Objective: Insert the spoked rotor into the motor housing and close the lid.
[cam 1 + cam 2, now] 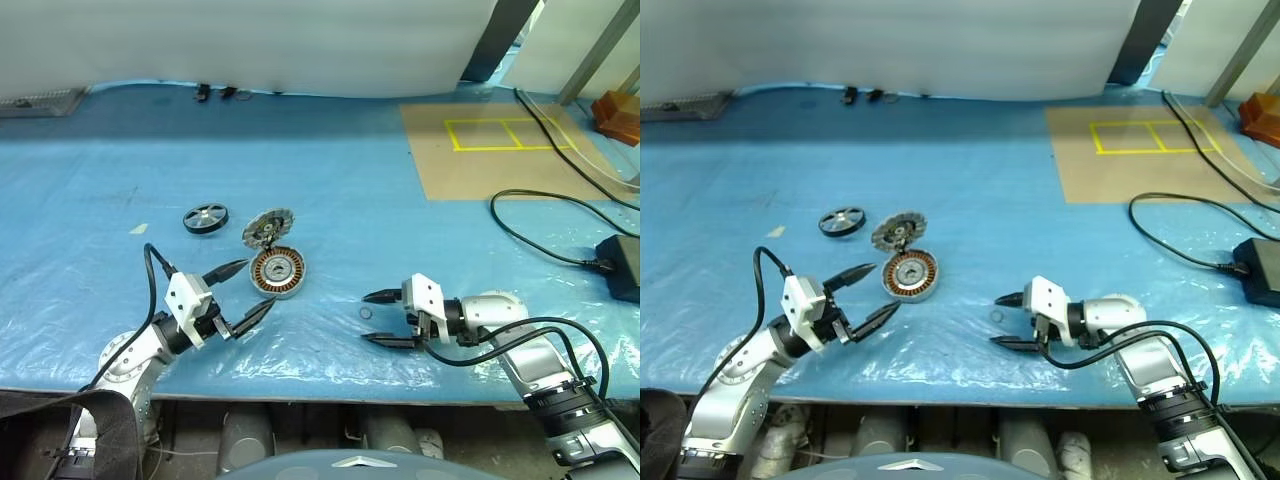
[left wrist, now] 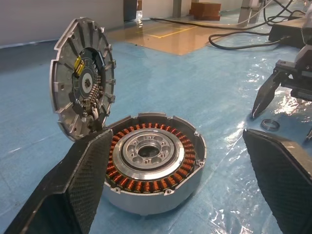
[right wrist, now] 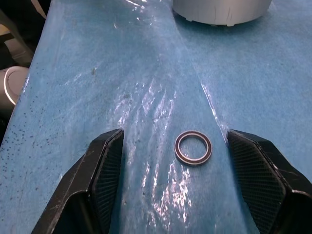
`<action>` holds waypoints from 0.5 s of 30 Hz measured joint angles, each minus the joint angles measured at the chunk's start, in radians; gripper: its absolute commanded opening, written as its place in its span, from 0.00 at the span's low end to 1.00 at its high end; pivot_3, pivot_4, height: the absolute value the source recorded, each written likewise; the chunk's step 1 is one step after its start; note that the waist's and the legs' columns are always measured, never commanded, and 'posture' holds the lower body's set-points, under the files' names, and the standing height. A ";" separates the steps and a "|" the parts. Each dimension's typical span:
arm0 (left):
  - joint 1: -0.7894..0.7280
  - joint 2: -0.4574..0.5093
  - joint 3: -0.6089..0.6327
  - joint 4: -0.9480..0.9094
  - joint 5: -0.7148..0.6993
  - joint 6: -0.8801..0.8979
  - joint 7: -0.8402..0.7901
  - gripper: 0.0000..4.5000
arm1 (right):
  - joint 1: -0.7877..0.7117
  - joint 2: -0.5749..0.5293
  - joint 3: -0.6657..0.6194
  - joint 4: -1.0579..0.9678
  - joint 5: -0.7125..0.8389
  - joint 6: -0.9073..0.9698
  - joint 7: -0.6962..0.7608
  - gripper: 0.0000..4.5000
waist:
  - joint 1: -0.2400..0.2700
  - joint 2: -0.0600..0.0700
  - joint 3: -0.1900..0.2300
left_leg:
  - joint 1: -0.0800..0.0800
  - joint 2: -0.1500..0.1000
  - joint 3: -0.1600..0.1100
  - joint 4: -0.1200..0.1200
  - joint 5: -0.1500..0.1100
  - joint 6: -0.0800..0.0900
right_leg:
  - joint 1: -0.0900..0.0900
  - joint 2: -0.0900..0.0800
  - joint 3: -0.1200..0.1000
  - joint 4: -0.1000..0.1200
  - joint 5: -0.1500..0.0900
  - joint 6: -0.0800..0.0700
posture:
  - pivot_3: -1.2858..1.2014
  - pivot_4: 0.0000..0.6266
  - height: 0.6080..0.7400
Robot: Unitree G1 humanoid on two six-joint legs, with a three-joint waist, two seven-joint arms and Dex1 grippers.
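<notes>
Both pincers stand empty with their black fingers spread apart. Left pincer point(image 1: 245, 288) hovers low over the blue plastic sheet point(image 1: 330, 180), pointing across at the copper-wound ring point(image 1: 277, 272), which lies flat just past its fingertips, windings and silver hub facing up, an open seat, I judge, ready to take the wheel. Leaning against the far edge of that ring is the grey ribbed lid point(image 1: 266, 227), propped nearly upright with its ribbed inner face turned toward the pincer; set that way it leaves the ring's mouth uncovered and should tip down onto it once the wheel is in. Farther out, beyond the lid and off to the pincer's outer side, the small spoked wheel point(image 1: 205, 217) lies flat and untouched, apart from the other two parts, so the insertion has not yet begun. Right pincer point(image 1: 388, 319) hangs low over the sheet, well apart from the ring, aimed toward it, and a small dark ring point(image 3: 193, 147) lies loose on the plastic between its fingertips. Beyond it, a black cable point(image 1: 540, 235) trails across the sheet's far side.
</notes>
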 measured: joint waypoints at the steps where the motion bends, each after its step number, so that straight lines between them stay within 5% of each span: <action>1: 0.000 0.001 0.000 -0.005 0.000 0.001 0.000 1.00 | 0.000 -0.003 0.000 0.006 -0.002 -0.006 -0.001 0.78 | 0.001 0.000 0.000 | 0.000 0.000 0.000 0.000 0.000 0.000 | 0.000 0.000 0.000 0.000 0.000 0.000 | 0.52 0.24 1.00; 8: 0.003 0.004 0.000 -0.023 0.000 0.021 0.014 1.00 | -0.001 -0.003 0.002 0.028 -0.005 -0.030 -0.013 0.78 | 0.001 0.000 0.000 | 0.000 0.000 0.000 0.000 0.000 0.000 | 0.000 0.000 0.000 0.000 0.000 0.000 | 0.52 0.24 1.00; 15: 0.001 0.009 0.001 -0.035 0.000 0.039 0.023 1.00 | -0.016 -0.001 0.006 0.058 -0.009 -0.051 -0.032 0.31 | 0.001 0.000 0.000 | 0.001 0.000 0.000 0.000 0.000 0.000 | 0.002 0.000 0.000 0.000 0.000 0.000 | 0.52 0.24 1.00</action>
